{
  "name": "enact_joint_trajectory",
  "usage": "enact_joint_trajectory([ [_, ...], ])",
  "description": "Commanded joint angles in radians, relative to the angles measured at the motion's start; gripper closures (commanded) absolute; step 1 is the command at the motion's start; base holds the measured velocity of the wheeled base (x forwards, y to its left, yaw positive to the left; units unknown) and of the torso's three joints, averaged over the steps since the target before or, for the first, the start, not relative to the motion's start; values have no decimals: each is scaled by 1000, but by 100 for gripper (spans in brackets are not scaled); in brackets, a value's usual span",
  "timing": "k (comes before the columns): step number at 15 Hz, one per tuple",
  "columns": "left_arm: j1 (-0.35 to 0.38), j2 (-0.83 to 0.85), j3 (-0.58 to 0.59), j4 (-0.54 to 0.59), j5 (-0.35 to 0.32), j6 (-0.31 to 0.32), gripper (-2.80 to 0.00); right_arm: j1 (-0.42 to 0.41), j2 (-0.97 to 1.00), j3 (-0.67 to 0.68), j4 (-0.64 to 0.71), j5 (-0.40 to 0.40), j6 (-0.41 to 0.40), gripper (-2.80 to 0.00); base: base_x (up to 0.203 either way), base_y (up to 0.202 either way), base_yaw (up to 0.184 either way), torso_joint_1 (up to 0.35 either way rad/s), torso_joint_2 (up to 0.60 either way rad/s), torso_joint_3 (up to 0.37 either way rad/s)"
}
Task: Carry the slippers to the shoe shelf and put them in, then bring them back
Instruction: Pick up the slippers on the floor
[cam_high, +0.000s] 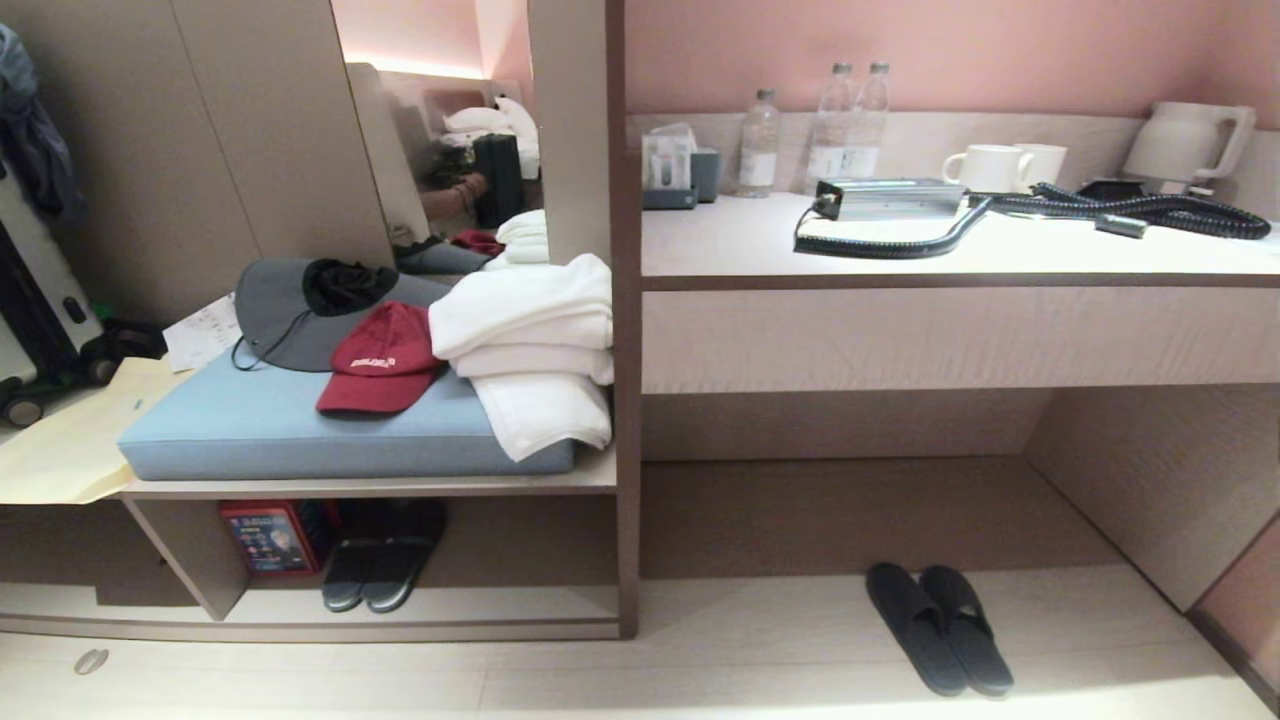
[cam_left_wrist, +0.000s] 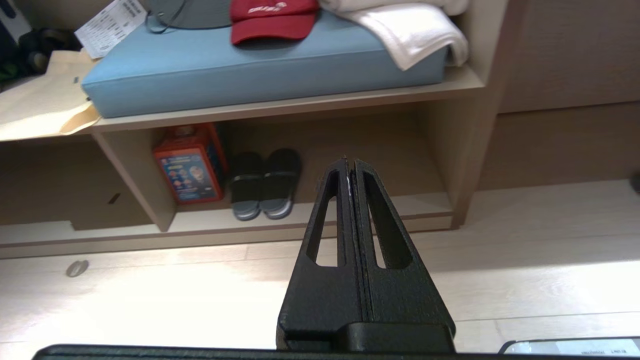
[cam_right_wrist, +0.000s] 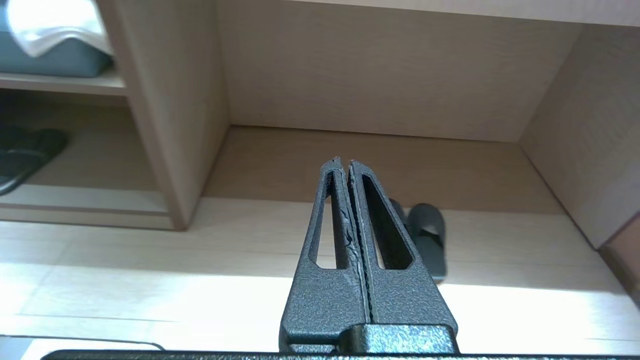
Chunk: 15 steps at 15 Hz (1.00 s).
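Both claws, left and right, pressed together, empty, above pale wood floor; slippers under desk; shelf left.

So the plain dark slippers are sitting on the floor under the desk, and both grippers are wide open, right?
Not quite. The slippers do sit on the floor under the desk, but both grippers are shut, not open. The left wrist view shows the left gripper with its fingers pressed together, and the right wrist view shows the right gripper the same.
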Motion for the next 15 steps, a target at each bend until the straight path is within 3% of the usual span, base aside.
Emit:
enact_joint_trajectory([
  [1,0,0,0,0,0,1,0,0,0,0,0,0,0,0,0,-195,4,5,-1,4],
  [15,0,0,0,-1,-3,-4,0,0,0,0,0,0,3,0,0,-198,2,2,4,2],
])
